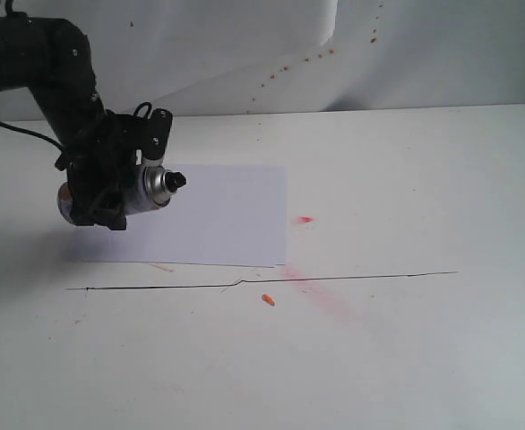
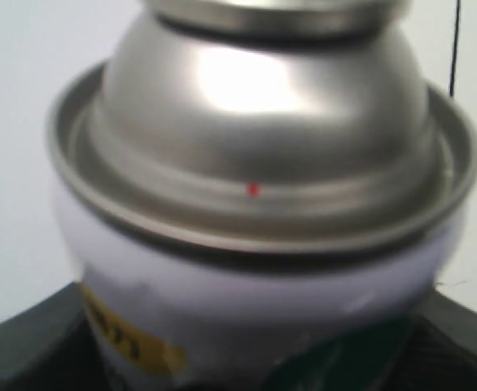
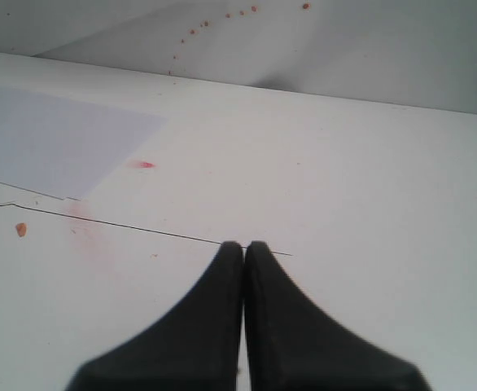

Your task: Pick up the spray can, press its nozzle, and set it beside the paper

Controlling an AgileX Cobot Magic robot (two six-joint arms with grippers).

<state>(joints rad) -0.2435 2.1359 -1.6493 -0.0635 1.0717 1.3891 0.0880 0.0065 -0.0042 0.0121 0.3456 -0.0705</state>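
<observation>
- Left claw [image 1: 110,195] pinches can [image 1: 146,190], held above left edge of paper [image 1: 227,224].
- Can axis near level; nozzle [image 1: 178,181] points right.
- Right claw [image 3: 244,248] pressed together, empty, well apart from nozzle.

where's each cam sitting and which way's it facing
Exterior: off the arms, looks down across the table at the left gripper holding the spray can near the paper.
Left wrist: mounted behind the left gripper, close on the can's dome; dark fingers at the edges.
Right wrist: mounted behind the shut right gripper, looks over it to the paper.
Shared: exterior and right wrist both show the paper.
</observation>
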